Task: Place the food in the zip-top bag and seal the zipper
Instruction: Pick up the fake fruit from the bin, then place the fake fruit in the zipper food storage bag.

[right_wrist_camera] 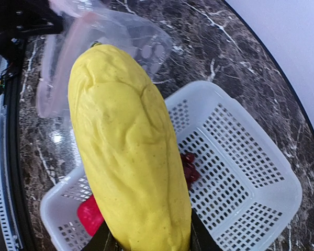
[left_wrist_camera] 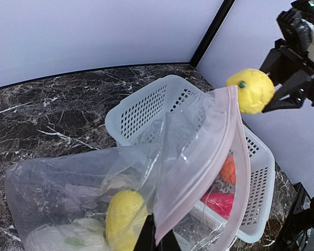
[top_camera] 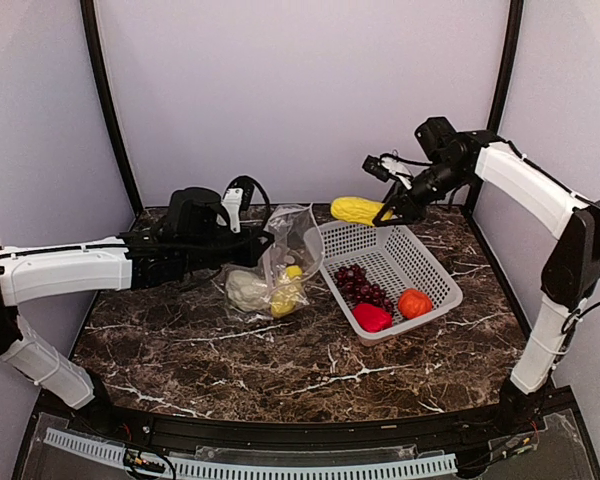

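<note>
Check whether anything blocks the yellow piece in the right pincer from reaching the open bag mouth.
Nothing visible does: the yellow piece hangs in open air near the bag mouth; the basket corner lies below it.

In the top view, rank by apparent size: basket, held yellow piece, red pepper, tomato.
1. basket
2. yellow piece, though it is raised, so likely nearer the camera
3. red pepper and tomato: too alike to rank
</note>
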